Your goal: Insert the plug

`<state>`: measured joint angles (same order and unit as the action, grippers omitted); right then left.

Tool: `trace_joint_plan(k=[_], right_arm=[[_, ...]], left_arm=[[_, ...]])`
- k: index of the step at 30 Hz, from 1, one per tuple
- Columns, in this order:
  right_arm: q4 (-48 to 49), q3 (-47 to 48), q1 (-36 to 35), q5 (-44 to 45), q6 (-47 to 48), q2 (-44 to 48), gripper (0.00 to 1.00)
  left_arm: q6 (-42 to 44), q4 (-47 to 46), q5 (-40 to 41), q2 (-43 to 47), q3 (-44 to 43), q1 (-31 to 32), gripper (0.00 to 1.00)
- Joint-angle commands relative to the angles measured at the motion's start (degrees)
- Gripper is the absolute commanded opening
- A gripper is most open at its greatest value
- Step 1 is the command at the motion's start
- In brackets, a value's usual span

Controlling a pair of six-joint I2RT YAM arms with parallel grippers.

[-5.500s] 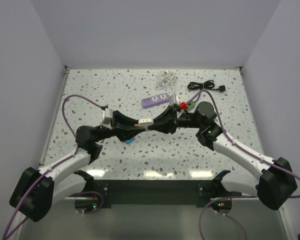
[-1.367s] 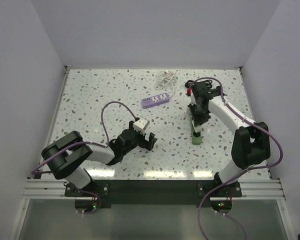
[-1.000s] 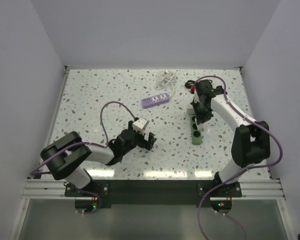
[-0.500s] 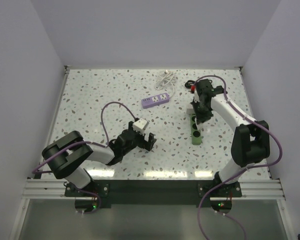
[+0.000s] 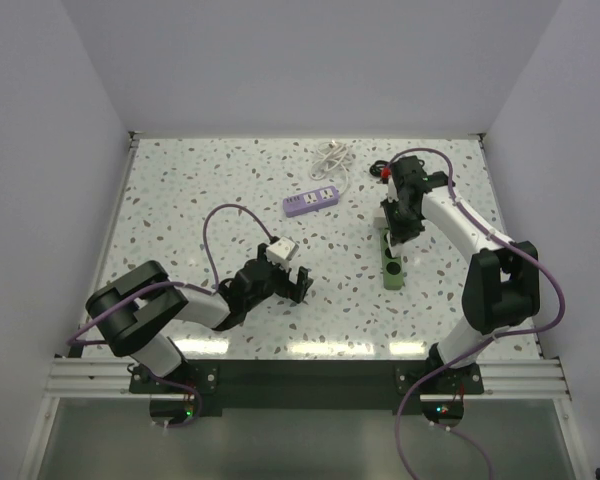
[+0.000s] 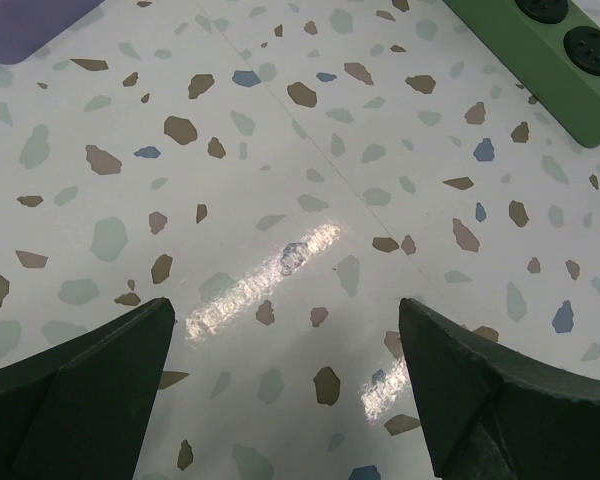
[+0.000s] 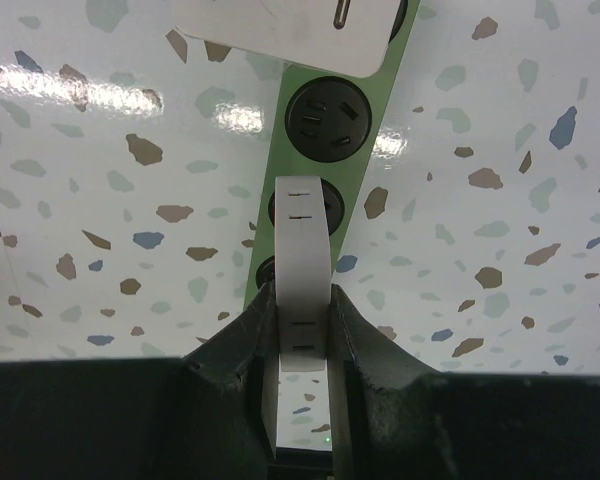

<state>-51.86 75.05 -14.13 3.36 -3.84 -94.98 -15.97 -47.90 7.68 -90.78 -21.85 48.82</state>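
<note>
Near the front edge the left gripper (image 6: 285,330) sits with fingers spread wide, gripping nothing, while toward the right edge the right gripper (image 7: 302,300) pinches the white plug (image 7: 302,235) over the green power strip (image 7: 375,100).

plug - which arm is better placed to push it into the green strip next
Right. Its jaws are shut on the white plug, held over the green power strip. The left jaws are open and empty above the table, away from the strip.
</note>
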Motion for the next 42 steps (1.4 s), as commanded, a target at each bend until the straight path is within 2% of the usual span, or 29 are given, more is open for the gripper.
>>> trace_joint_plan(k=[1,42], right_arm=[[1.1,1.5,0.1,-0.6,-1.0,0.9,0.0],[0.5,-4.3,-0.2,3.5,-4.7,-0.6,0.0]], left_arm=[[-1.1,-1.1,-0.1,0.1,-1.4,-0.3,1.0],[-1.3,-1.0,-0.6,0.5,-1.0,-0.3,1.0]])
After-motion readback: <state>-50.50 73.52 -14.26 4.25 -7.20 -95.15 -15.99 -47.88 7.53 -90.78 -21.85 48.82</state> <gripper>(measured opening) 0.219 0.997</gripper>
